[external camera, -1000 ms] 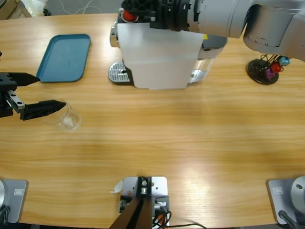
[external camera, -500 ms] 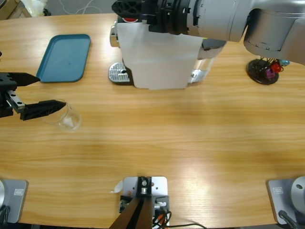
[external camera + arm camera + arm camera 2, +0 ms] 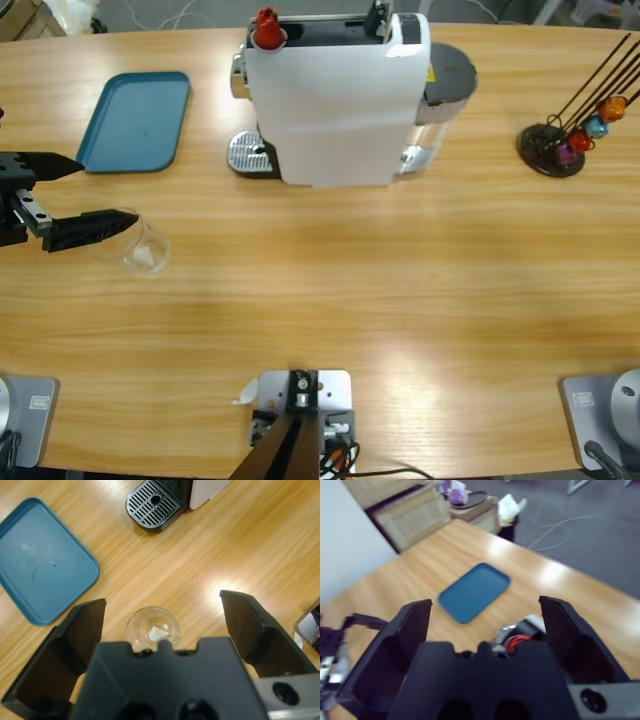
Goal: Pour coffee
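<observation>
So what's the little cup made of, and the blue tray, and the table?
The cup looks like clear glass, or maybe clear plastic: the table's grain shows right through it. The blue tray seems to be matte plastic, one flat colour with rounded corners and faint scuffs. The table looks like wood with a smooth, glossy finish, since it has long grain lines and bright reflections.
</observation>
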Tool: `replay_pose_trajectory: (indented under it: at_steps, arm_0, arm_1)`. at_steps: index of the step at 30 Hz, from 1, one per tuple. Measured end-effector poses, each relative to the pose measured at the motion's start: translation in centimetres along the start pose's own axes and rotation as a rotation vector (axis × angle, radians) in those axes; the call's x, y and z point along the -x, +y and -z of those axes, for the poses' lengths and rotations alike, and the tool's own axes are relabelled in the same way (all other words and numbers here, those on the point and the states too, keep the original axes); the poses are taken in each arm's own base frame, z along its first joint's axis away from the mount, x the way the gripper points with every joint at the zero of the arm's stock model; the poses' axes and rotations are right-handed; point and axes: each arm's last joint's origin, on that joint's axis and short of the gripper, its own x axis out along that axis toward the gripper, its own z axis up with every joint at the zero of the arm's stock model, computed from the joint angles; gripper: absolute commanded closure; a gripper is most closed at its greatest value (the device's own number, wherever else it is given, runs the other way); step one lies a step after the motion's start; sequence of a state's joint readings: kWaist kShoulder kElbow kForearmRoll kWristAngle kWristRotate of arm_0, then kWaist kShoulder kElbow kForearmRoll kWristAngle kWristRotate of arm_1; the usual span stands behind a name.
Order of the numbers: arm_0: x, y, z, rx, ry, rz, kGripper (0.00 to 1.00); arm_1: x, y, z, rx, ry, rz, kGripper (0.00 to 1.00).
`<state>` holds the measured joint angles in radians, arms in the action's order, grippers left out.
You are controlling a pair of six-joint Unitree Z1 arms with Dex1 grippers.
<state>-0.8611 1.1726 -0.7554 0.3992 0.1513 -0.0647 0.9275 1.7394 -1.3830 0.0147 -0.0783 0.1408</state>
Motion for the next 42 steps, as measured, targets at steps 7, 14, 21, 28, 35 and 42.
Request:
replay_pose_trajectory:
  at_steps: [7, 14, 21, 28, 35, 42]
  arm_0:
    - [0.0, 0.0, 0.0, 0.000, -0.002, 0.000, 0.009]
    - [0.0, 0.0, -0.1, 0.001, -0.006, 0.000, 0.009]
    - [0.0, 0.0, -0.1, 0.001, -0.009, 0.002, 0.009]
    - [-0.1, 0.0, 0.0, 0.001, -0.006, 0.001, 0.009]
    - [-0.2, 0.0, 0.3, 0.000, 0.003, 0.001, 0.009]
    - [-0.2, 0.0, 0.3, 0.002, 0.004, 0.001, 0.009]
  arm_1:
    - [1.5, 2.3, -3.8, 0.189, 0.164, 0.102, 0.321]
    - [0.1, 4.0, -7.2, 0.289, 0.473, 0.159, 0.363]
    - [-2.1, 4.3, -6.6, 0.311, 0.534, 0.163, 0.363]
    - [-4.1, 4.3, -5.4, 0.324, 0.576, 0.177, 0.616]
    - [-4.3, 4.1, -5.2, 0.342, 0.583, 0.228, 0.616]
    - [-4.4, 4.1, -4.9, 0.340, 0.599, 0.212, 0.612]
